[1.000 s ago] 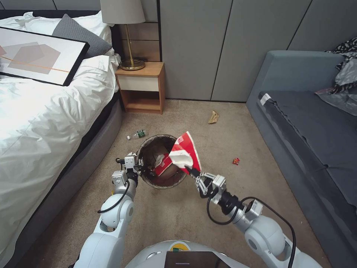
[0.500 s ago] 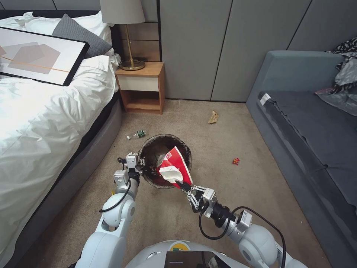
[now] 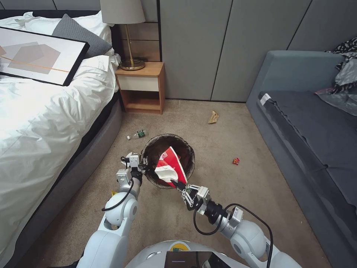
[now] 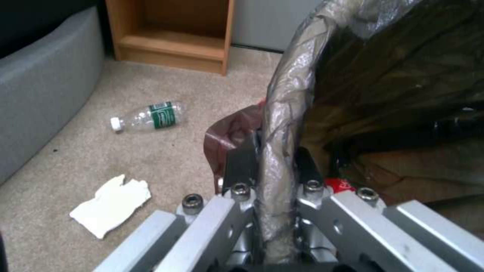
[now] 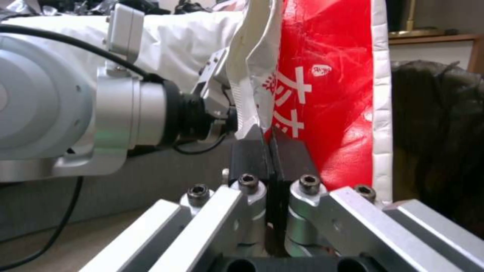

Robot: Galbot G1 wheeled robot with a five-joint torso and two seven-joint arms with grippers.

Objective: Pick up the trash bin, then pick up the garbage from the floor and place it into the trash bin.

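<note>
Head view shows we have lowered the red-and-white carton (image 3: 169,169), pinched by our right gripper (image 3: 177,185), over the trash bin (image 3: 186,149) whose rim our left gripper (image 3: 143,167) clamps off the floor, so release seems near.

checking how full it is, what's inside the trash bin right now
Inside the trash bin, other red trash lies in dark liner, below a red-and-white carton held by the right gripper. The carton hides most of what lies beneath it.
</note>
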